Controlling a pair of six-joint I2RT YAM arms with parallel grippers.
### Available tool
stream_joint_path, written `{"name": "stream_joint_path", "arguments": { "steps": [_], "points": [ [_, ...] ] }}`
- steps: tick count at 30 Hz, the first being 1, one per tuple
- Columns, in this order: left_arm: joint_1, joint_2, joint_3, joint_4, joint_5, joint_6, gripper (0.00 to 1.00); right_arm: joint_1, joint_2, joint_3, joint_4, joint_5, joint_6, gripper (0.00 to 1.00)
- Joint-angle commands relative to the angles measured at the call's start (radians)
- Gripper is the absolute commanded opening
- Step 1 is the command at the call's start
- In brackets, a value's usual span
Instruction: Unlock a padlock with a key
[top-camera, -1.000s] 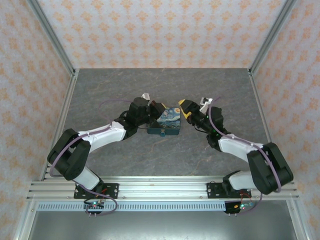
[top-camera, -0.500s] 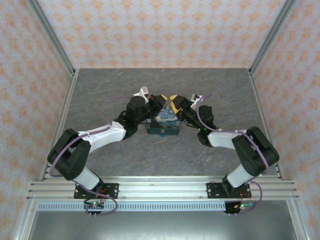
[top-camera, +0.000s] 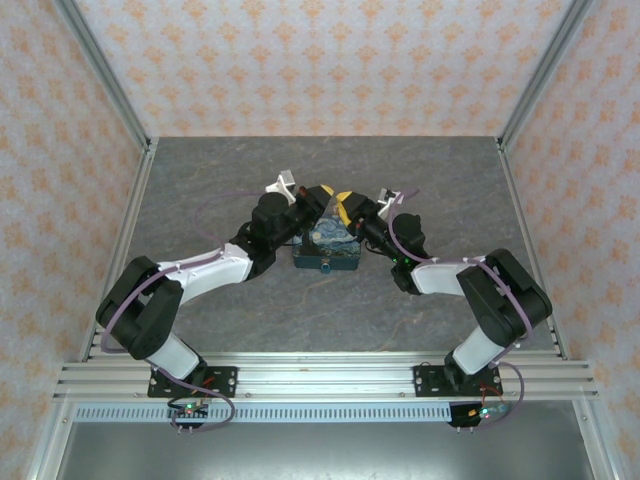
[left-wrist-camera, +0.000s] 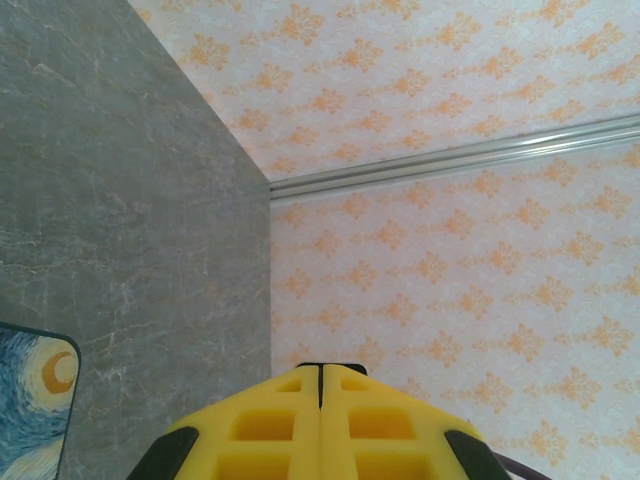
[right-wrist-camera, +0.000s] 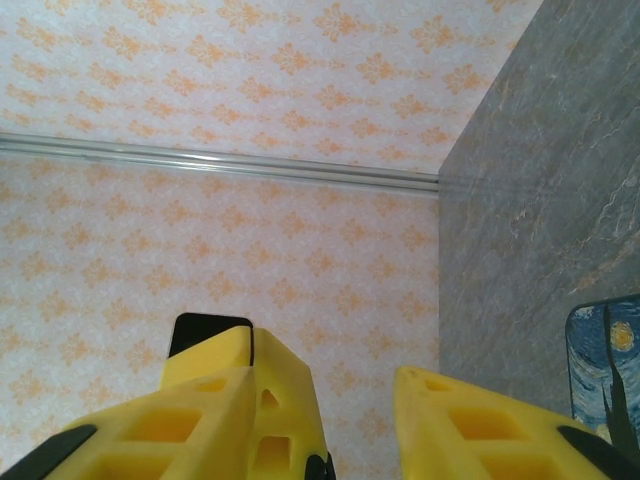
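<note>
Grey, marble-veined desk carries the work area, enclosed by three walls papered in pale cream with an orange ornament and framed by aluminium rails.

Count:
- Two arms, one purple cable on each.
- Two pincers, each with two yellow fingers.
- One printed case.

I reach both pincers to the middle of the desk, where they meet over the far edge of the printed case. My left pincer has its fingers pressed flat together along one thin seam; whether anything sits between them I cannot tell. My right pincer is spread, with a clear gap between its two fingers.

Limits of view: I cannot make out the padlock or the key. From above, my pincers cover the far edge of the case. Each wrist view cuts the case off to one rounded corner.

Materials: the fingers are moulded yellow plastic with recessed pockets and black bases. The case is flat and rectangular, with teal sides, a dark rim and a swirling blue-and-yellow night-sky print.
</note>
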Motion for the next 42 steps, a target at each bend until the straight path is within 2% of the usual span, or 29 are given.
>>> {"name": "stream_joint_path", "arguments": {
  "steps": [1, 12, 24, 42],
  "points": [
    [0.005, 0.022, -0.008, 0.047, -0.026, -0.008, 0.00, 0.010, -0.024, 0.008, 0.066, 0.005, -0.007, 0.39],
    [0.005, 0.031, -0.010, 0.046, -0.031, -0.005, 0.00, 0.038, -0.040, 0.000, 0.068, 0.001, -0.022, 0.36],
    [0.005, 0.031, -0.015, 0.046, -0.041, -0.008, 0.00, 0.047, -0.037, -0.012, 0.067, -0.001, -0.018, 0.29],
    [0.005, 0.022, -0.034, 0.060, -0.053, -0.017, 0.00, 0.059, -0.009, -0.007, 0.069, 0.022, -0.018, 0.12]
  ]
}}
